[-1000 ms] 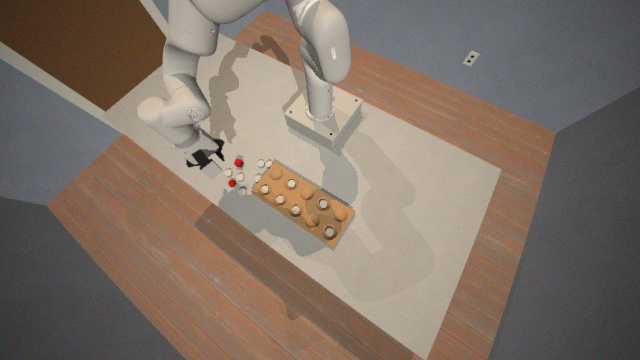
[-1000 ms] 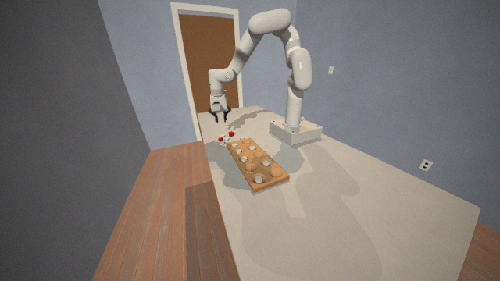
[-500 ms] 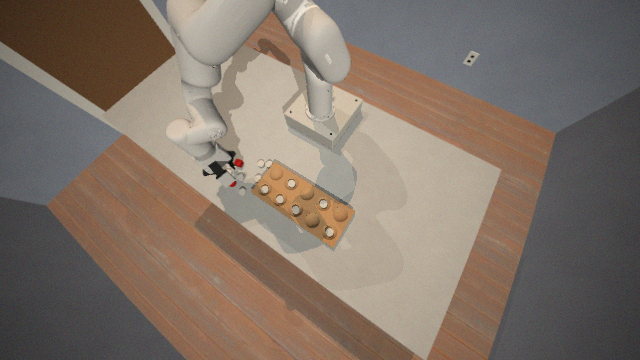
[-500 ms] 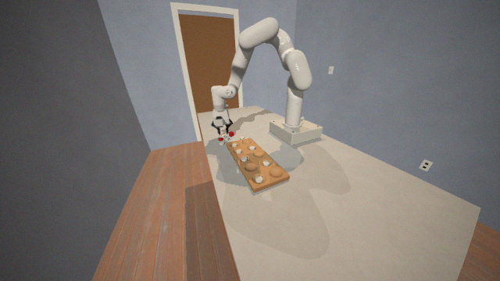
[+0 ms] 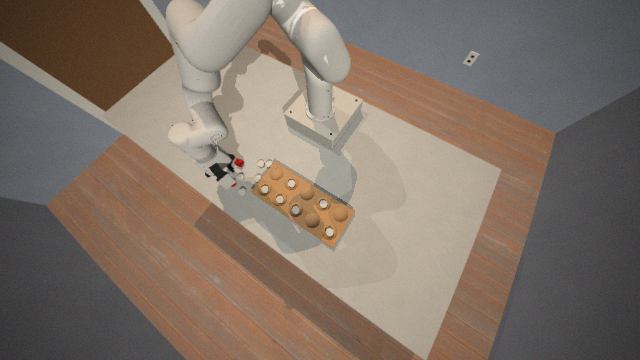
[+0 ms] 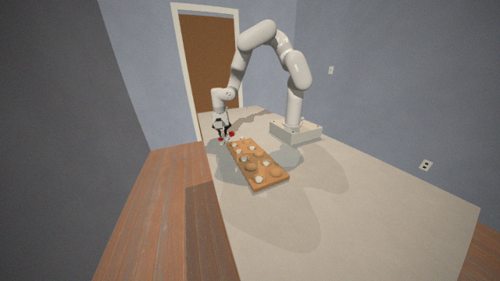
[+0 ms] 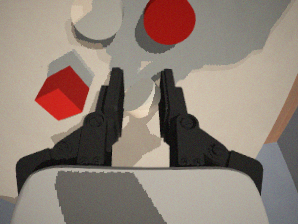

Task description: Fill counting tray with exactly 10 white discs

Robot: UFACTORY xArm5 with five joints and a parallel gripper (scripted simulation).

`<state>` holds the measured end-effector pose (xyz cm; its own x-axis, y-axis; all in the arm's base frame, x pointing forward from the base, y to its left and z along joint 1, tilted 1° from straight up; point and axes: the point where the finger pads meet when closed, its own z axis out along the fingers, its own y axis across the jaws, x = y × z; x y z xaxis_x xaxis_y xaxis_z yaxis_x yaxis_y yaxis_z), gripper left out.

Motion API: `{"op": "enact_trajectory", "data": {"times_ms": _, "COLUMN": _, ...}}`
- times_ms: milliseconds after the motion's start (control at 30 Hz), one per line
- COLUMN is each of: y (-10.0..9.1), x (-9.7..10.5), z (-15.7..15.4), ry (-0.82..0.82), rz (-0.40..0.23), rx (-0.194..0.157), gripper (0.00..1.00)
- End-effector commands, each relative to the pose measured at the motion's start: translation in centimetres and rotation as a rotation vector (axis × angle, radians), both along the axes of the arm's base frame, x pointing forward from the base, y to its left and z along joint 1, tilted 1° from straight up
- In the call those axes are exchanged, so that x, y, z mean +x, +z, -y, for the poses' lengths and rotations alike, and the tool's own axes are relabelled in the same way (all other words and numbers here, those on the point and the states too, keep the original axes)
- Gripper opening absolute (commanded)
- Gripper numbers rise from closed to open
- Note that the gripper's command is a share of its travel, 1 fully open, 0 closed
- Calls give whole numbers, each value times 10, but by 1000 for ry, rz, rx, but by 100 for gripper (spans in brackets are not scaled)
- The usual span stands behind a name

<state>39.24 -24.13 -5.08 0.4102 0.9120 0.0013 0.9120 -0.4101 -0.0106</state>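
The orange counting tray (image 5: 303,204) lies flat on the table and also shows in the exterior view (image 6: 258,164). Several of its pockets hold a white disc, such as one at the near end (image 5: 329,231); other pockets, such as one at the far end (image 5: 276,173), are empty. My gripper (image 7: 141,83) (image 5: 234,179) is low over the table just left of the tray. Its fingers are closed on a white disc (image 7: 139,99) that sits in shadow between them. Loose white discs (image 5: 264,163) lie beside the tray's far end, and another lies ahead of my fingers.
A red cube (image 7: 61,92) lies just left of my left finger and a red disc (image 7: 169,18) just ahead of my right finger. The arm's base block (image 5: 324,117) stands behind the tray. The table's wooden edge (image 5: 165,200) runs close to my right.
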Motion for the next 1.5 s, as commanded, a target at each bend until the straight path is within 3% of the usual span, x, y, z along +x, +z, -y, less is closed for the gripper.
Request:
{"op": "enact_trajectory", "data": {"times_ms": 0, "y": 1, "x": 1, "z": 1, "ry": 0, "rz": 3, "rx": -2, "gripper": 0}}
{"op": "enact_trajectory", "data": {"times_ms": 1033, "y": 2, "x": 1, "z": 1, "ry": 0, "rz": 3, "rx": -2, "gripper": 0}}
{"op": "enact_trajectory", "data": {"times_ms": 1100, "y": 11, "x": 2, "z": 1, "ry": 0, "rz": 3, "rx": -2, "gripper": 0}}
{"op": "enact_trajectory", "data": {"times_ms": 1200, "y": 47, "x": 2, "z": 1, "ry": 0, "rz": 3, "rx": -2, "gripper": 0}}
{"op": "enact_trajectory", "data": {"times_ms": 1400, "y": 95, "x": 2, "z": 2, "ry": 0, "rz": 3, "rx": -2, "gripper": 0}}
{"op": "enact_trajectory", "data": {"times_ms": 1467, "y": 100, "x": 1, "z": 2, "ry": 0, "rz": 3, "rx": -2, "gripper": 0}}
